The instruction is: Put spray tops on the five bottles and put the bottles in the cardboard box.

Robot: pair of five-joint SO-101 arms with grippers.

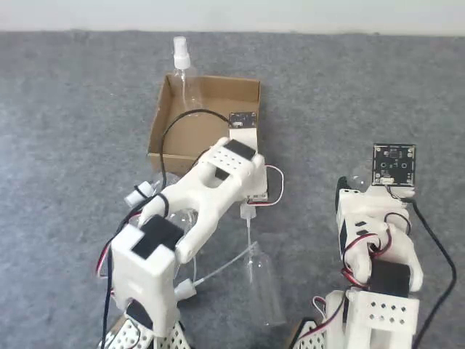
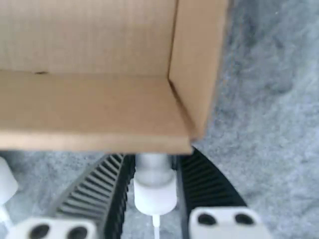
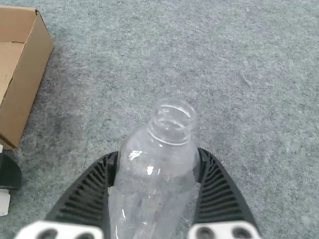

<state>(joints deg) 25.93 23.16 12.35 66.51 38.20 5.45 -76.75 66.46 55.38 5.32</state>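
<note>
My left gripper (image 2: 154,164) is closed narrowly on a white spray top (image 2: 154,191), pinched at its collar. It sits just beside the cardboard box (image 2: 99,107), at the near corner on the side facing the other arm. The top's long axis runs along the fingers: its head points at the box wall and its thin dip tube trails back away from the box.

My right gripper (image 3: 158,155) clamps a clear, uncapped bottle (image 3: 152,179) around the body, well apart from the box on that same side. The bottle's axis also follows the fingers, with the open mouth past the fingertips.

As I judge it, the tube end has to turn away from the box towards that mouth. The left arm is the one nearer the box.
</note>
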